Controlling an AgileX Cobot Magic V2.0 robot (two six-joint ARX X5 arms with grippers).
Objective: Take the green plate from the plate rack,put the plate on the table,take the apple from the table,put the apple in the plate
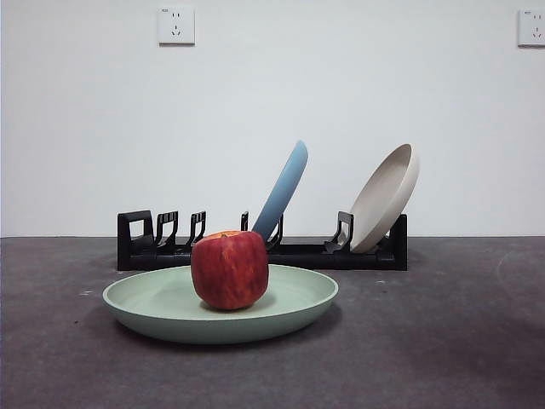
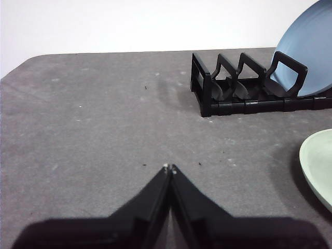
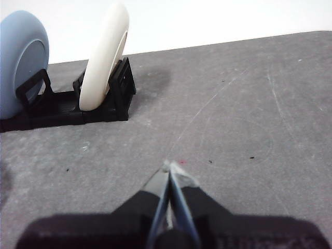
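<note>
The green plate (image 1: 289,308) lies flat on the dark grey table (image 1: 443,341) in front of the black plate rack (image 1: 298,252). The red apple (image 1: 230,268) sits upright in the plate's middle. The left wrist view shows the plate's rim (image 2: 317,163) and the rack's empty end (image 2: 218,88). My left gripper (image 2: 169,167) is shut and empty over bare table, away from the plate. My right gripper (image 3: 170,166) is shut and empty over bare table, apart from the rack (image 3: 104,106). Neither gripper shows in the front view.
A light blue plate (image 1: 283,189) and a cream-beige plate (image 1: 385,198) lean in the rack's slots; both also show in the right wrist view (image 3: 21,62), (image 3: 104,62). A white wall with two sockets (image 1: 176,25) stands behind.
</note>
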